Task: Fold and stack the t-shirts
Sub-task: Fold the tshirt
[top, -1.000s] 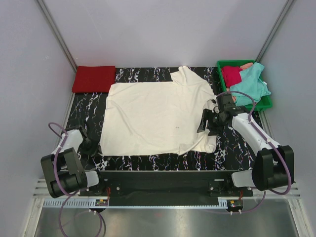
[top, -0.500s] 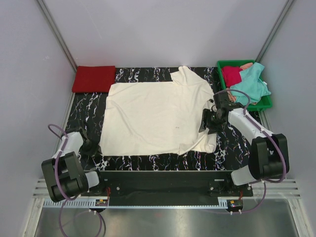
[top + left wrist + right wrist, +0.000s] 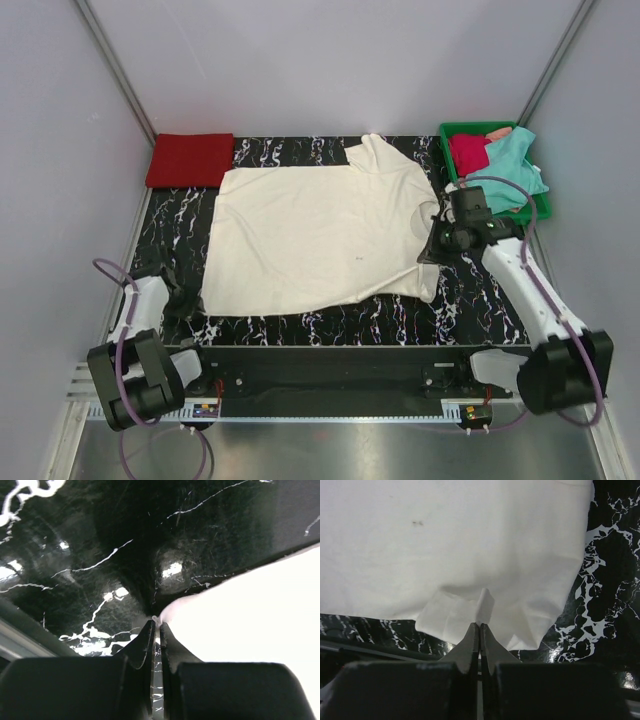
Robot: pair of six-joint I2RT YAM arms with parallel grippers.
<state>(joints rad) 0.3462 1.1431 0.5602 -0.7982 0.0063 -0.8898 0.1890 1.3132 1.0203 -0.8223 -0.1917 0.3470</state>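
Top external view is showing the black marbled table with the cream-white t-shirt lying spread flat over its middle, one sleeve sticking out toward the far edge. Red t-shirt is sitting folded at the far left corner, just beside the cream one and not overlapping it as far as I can tell. Green tray is sitting at the far right corner, holding the crimson t-shirt bunched at its left side. The teal t-shirt is lying crumpled over the rest and draping across the tray's rim. A pinkish item is peeking out behind them, too covered to identify. Right arm is crossing in front of the tray's near end and hiding part of the cream shirt's right edge. Left gripper is reading only as a dark blob from above, down at the shirt's near left corner. Left wrist view is blowing the cloth out to plain white, so no weave or seam is showing. Its fingers are pressing nearly together low over the table, seemingly pinching the very tip of that corner. Right gripper is sitting at the shirt's right edge, jaws pressed together and pinching a small peak of cream cloth. The fabric is puckering around that peak and a flap is folding under on one side.
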